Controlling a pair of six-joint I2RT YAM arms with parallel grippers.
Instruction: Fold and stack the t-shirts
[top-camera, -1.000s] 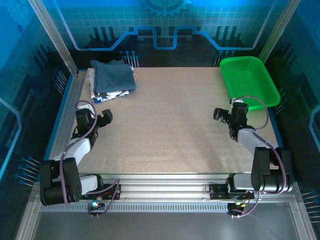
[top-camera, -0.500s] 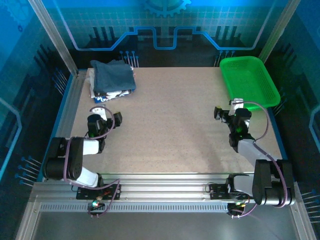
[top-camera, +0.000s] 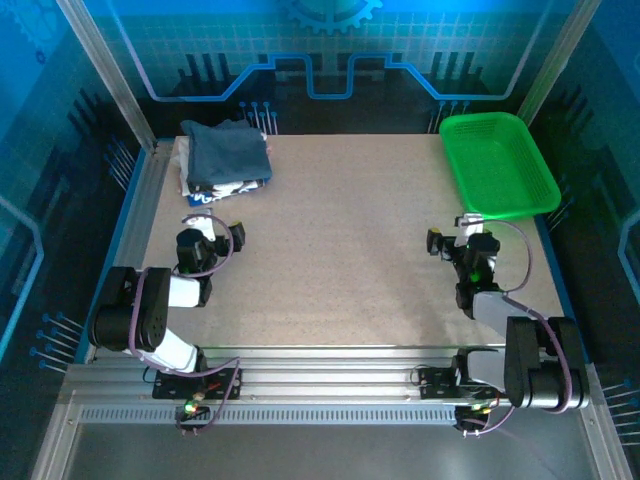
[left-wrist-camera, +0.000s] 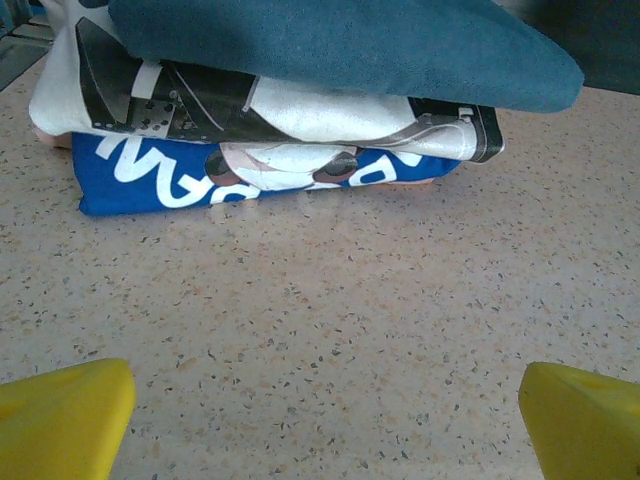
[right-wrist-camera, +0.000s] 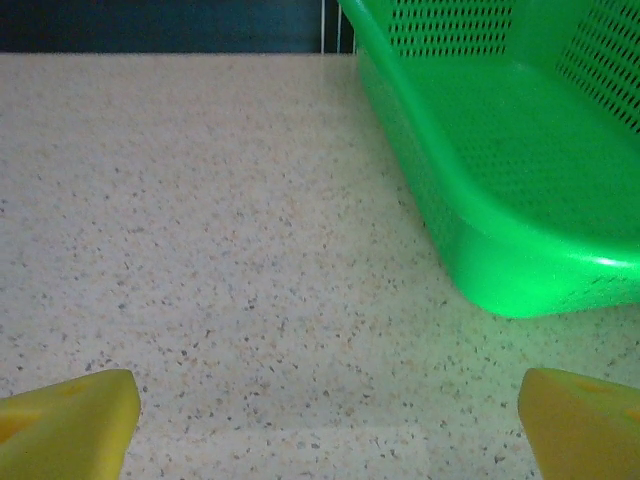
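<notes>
At the speckled beige table's (top-camera: 340, 250) eleven o'clock corner, the dark slate-blue cloth t-shirt (top-camera: 228, 150) lies folded atop the white printed cloth t-shirt (left-wrist-camera: 300, 105). The left gripper (left-wrist-camera: 320, 405) and right gripper (right-wrist-camera: 320, 410) both gape wide, empty.

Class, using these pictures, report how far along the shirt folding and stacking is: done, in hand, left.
Done: the blue shirt lies folded on the folded white printed shirt, stacked at the far left of the table. In hand: nothing; the left gripper and right gripper are open over bare tabletop. Left: apparently nothing.
</notes>
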